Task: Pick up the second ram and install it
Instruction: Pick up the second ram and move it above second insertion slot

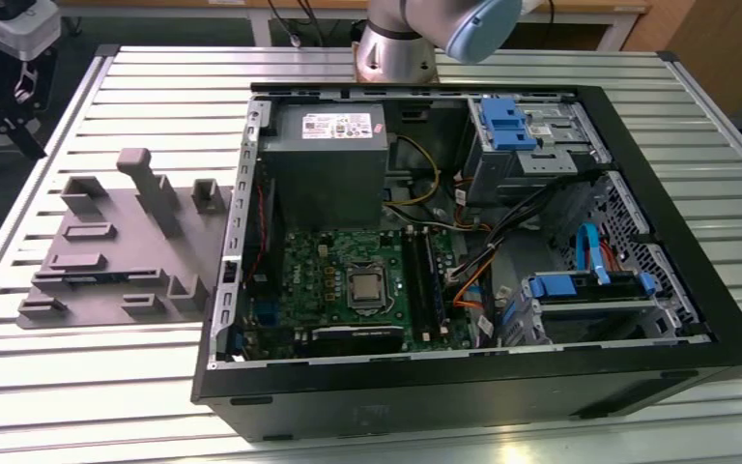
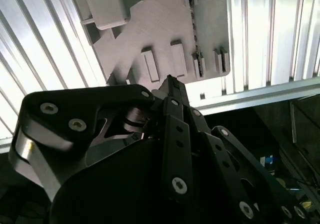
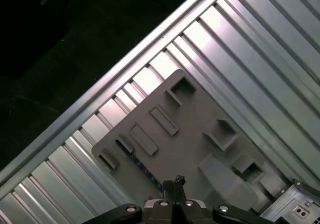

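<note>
The only writing I find is a white label (image 1: pixel 332 126) on the power supply (image 1: pixel 326 169) in the open case (image 1: pixel 474 391), and I can't make out its print. My gripper (image 3: pixel 175 181) is pinched closed with nothing between its fingers. In both wrist views it sits over the gray holder (image 3: pixel 200 109). The ram (image 3: pixel 140 166) is a thin dark strip standing on edge in a slot of that holder. In the first wrist view the fingertips are near one end of it, though I can't tell whether they touch. In the exterior view the holder lies flat on the table (image 1: pixel 88 387), just beside the case on the exterior view's left. The green motherboard (image 1: pixel 306 280) lies inside the case, with blue drive brackets (image 1: pixel 506 121) further toward the exterior view's right. The table is ribbed bare aluminium, bright where light strikes the slats. The arm (image 1: pixel 397 48) rises from its far edge. Behind it I see wood-coloured furniture (image 1: pixel 694 29), and dark floor lies past the table's rim.
</note>
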Action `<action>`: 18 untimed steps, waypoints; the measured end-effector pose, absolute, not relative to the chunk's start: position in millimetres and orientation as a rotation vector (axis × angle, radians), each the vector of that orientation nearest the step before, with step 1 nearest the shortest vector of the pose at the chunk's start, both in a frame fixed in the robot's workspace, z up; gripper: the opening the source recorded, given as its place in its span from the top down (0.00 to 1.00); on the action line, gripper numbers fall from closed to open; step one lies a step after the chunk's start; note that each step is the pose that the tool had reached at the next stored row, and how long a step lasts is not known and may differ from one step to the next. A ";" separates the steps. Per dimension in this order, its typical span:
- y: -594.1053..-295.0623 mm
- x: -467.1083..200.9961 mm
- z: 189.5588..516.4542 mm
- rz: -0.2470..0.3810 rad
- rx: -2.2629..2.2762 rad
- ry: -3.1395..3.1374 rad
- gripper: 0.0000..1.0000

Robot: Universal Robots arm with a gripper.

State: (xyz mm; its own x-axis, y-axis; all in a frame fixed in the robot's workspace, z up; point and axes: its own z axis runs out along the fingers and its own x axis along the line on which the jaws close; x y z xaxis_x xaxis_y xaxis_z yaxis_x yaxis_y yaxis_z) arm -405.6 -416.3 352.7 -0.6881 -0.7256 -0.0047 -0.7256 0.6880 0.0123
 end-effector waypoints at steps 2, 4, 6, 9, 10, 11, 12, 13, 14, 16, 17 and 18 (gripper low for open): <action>-416.4 -405.6 352.2 -0.021 1.274 -2.871 0.89; -416.5 -405.6 351.4 -0.021 1.317 -2.851 0.89; -416.5 -405.6 350.5 -0.020 1.365 -2.829 0.89; -416.5 -405.6 349.0 -0.020 1.436 -2.793 0.89; -416.5 -405.6 348.5 -0.020 1.459 -2.781 0.89; -416.5 -405.6 348.0 -0.020 1.484 -2.768 0.89; -416.6 -405.6 347.5 -0.020 1.507 -2.755 0.89; -416.5 -405.6 347.0 -0.020 1.530 -2.742 0.89; -416.5 -405.6 346.6 -0.020 1.552 -2.730 0.89; -416.6 -405.6 345.8 -0.020 1.597 -2.704 0.89; -416.5 -405.6 345.5 -0.020 1.618 -2.691 0.89; -416.5 -405.6 345.1 -0.020 1.641 -2.677 0.89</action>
State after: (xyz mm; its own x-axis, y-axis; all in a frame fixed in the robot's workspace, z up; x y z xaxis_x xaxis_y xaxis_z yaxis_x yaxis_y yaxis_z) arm -405.6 -416.5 345.1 -0.4534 -0.8913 -0.0051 -0.8913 0.4533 0.0117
